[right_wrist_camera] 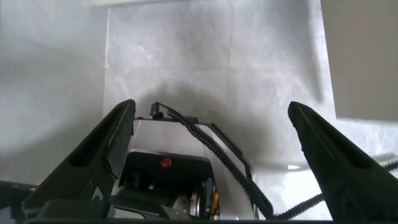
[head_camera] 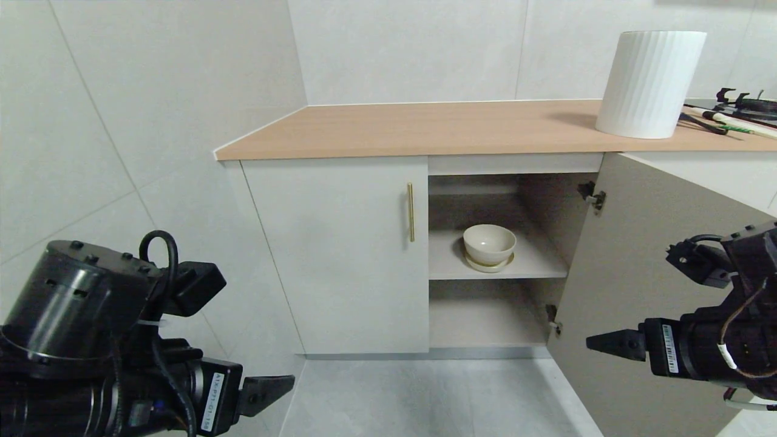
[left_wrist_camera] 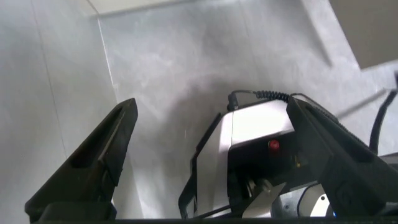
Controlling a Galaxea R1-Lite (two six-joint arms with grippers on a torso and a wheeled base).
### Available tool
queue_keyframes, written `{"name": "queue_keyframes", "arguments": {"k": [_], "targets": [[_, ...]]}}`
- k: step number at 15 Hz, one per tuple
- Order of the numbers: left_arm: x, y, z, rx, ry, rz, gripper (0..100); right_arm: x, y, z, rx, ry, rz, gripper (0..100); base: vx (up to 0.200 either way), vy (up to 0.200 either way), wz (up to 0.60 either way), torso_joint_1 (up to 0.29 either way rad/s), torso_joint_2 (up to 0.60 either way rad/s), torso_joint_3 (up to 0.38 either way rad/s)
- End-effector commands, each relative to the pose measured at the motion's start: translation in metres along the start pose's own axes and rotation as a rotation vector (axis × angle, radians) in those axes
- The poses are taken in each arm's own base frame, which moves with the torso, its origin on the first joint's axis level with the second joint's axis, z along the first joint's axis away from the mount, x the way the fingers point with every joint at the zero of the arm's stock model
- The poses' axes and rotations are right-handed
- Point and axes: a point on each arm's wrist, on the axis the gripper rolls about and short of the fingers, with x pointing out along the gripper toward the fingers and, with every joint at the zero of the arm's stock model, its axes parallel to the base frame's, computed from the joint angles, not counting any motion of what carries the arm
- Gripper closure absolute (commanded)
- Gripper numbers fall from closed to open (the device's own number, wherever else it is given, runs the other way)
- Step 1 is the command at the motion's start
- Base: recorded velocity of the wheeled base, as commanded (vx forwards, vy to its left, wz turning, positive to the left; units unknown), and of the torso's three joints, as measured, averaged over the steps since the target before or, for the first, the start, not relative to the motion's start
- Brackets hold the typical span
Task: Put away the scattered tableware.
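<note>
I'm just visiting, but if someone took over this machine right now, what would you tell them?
The left end effector is open and empty, low over the floor. The right end effector is open and empty, beside the open cabinet door. Done: bowl on a small plate on the shelf. Left, probably: the long utensils at the right end of the counter, then shutting the door.
</note>
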Motion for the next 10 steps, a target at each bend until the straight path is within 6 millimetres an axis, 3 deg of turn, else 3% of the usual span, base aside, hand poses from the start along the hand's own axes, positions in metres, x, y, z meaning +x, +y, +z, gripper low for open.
{"name": "queue_keyframes", "arguments": {"k": [1, 6, 10], "targets": [[0.001, 0.0, 0.0, 0.002, 0.004, 0.0, 0, 0.001, 0.0, 0.0, -0.002, 0.004, -0.002, 0, 0.0, 0.0, 0.0, 0.0, 0.0, 0.0], [0.001, 0.0, 0.0, 0.002, 0.004, 0.0, 0, -0.002, -0.001, -0.002, -0.008, 0.002, -0.003, 0, 0.0, 0.0, 0.0, 0.0, 0.0, 0.0], [0.001, 0.0, 0.0, 0.002, 0.003, 0.002, 0, -0.022, -0.006, -0.01, -0.082, 0.029, -0.008, 0, 0.0, 0.0, 0.0, 0.0, 0.0, 0.0]]}}
